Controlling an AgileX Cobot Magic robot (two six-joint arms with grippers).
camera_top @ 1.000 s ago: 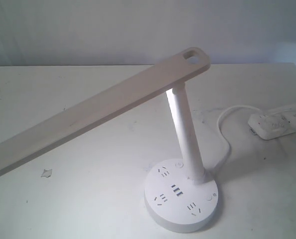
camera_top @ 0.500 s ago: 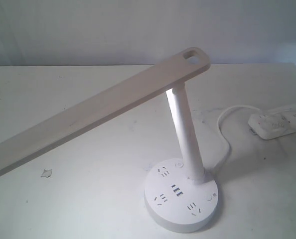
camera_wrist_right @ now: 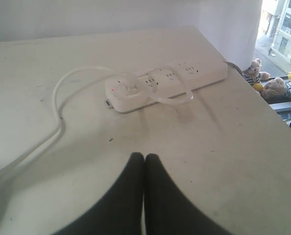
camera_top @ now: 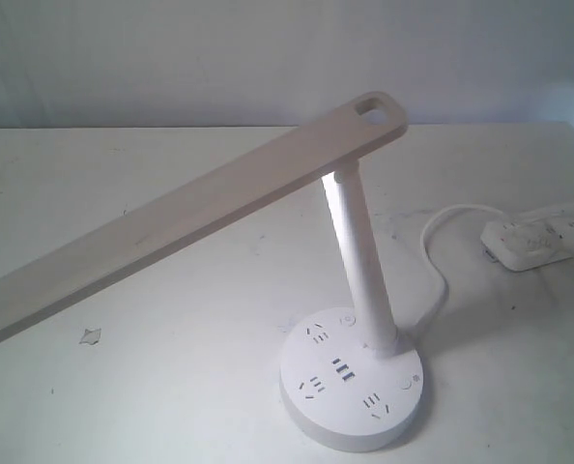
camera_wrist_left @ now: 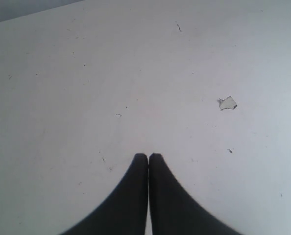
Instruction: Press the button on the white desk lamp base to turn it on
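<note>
The white desk lamp base (camera_top: 353,385) is a round disc near the table's front edge, with socket holes and a USB row on top. Two small round buttons show on it, one at the back (camera_top: 346,320) and one at the right (camera_top: 406,384); their marks are too small to tell apart. A white pole (camera_top: 362,261) rises from the base to a long beige lamp head (camera_top: 190,208). Neither gripper appears in the exterior view. My left gripper (camera_wrist_left: 148,155) is shut over bare table, holding nothing. My right gripper (camera_wrist_right: 144,155) is shut and empty, short of the power strip.
A white rectangular power strip (camera_top: 538,235) (camera_wrist_right: 165,83) lies at the right, with a white cable (camera_top: 434,275) (camera_wrist_right: 57,115) running toward the lamp. A small paper scrap (camera_top: 92,335) (camera_wrist_left: 228,103) lies at the left. The table edge (camera_wrist_right: 263,112) is close beyond the strip.
</note>
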